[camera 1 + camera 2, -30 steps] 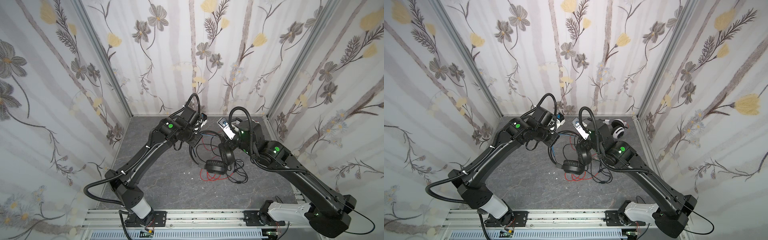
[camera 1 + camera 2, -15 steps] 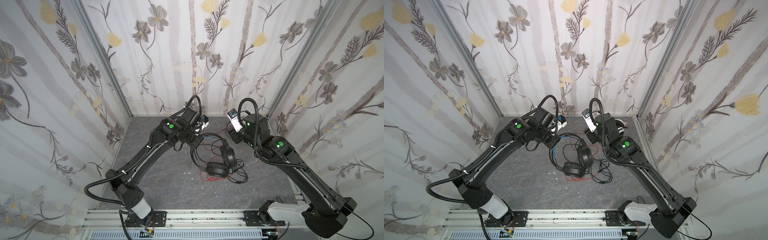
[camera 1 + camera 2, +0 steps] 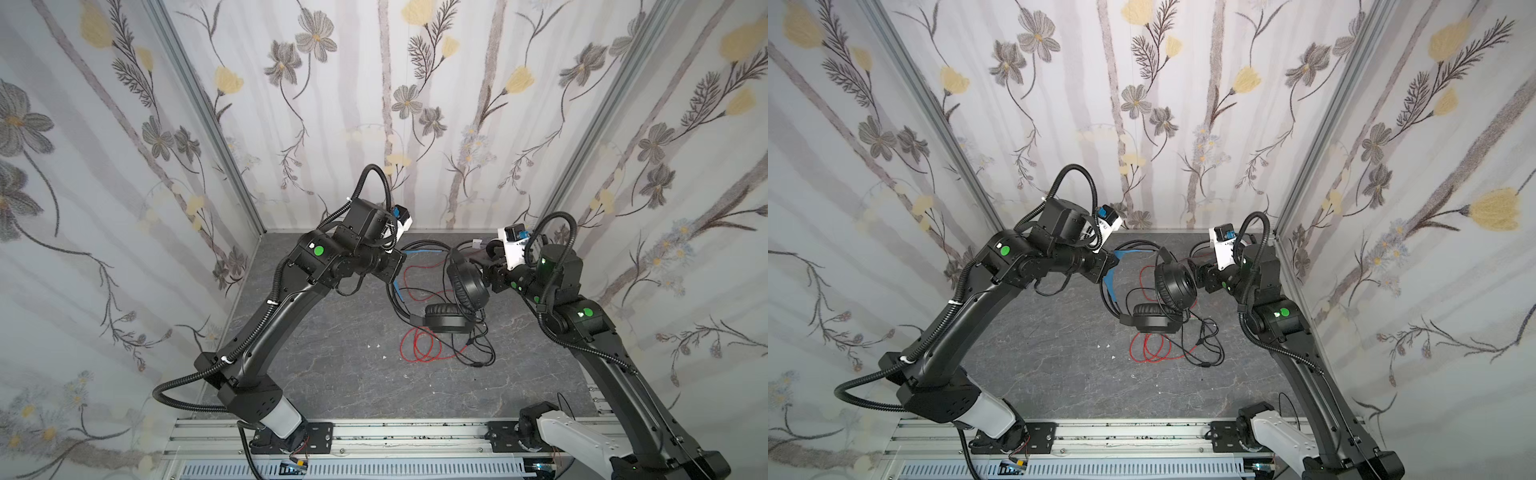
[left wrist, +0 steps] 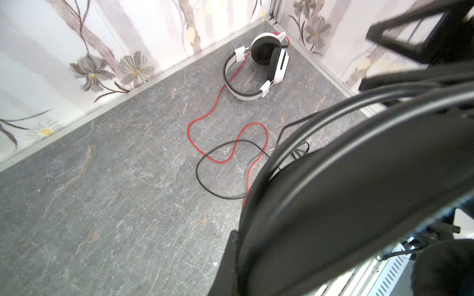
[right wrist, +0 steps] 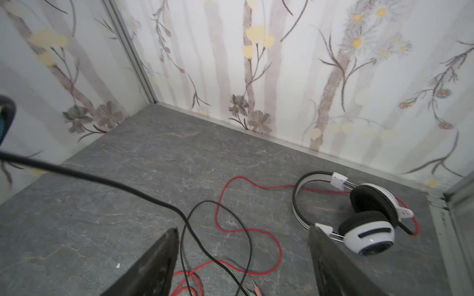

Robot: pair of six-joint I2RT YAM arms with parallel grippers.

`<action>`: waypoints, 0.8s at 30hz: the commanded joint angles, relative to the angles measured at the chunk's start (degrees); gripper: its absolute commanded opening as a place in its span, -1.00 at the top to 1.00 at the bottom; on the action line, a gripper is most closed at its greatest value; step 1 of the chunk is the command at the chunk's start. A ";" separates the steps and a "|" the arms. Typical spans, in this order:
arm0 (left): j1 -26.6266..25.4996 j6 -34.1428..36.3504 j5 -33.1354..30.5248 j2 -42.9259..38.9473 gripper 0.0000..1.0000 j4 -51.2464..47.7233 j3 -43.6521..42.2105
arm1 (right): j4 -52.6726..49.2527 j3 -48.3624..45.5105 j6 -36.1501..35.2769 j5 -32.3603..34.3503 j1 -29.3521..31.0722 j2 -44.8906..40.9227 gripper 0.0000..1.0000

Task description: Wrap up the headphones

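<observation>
The black headphones hang from my left gripper, which is shut on the blue-lined headband. Both earcups hang well above the floor, one of them upright. In the left wrist view the black band fills the near side. My right gripper is open and holds nothing, just right of the upright earcup. Below its fingers lie the black cable and the red cable. The white headphones rest in the back right corner.
Floral walls close in the grey floor on three sides. The red cable and black cable lie in loose loops in front of the black pair. The arms' mounting rail runs along the front edge.
My right gripper has opened and drawn back to the right, away from the black headphones. The left gripper has kept its hold on the headband.
</observation>
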 commanded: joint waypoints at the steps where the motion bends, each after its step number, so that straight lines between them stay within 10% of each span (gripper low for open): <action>1: 0.01 -5.72 -0.86 -0.17 1.00 3.48 3.36 | 15.44 -5.90 3.54 -9.68 -0.55 -3.33 -0.62; 24: -1.48 -15.32 -4.32 4.04 1.00 -0.05 17.84 | 41.59 -19.39 11.37 -20.72 -0.71 6.28 -0.62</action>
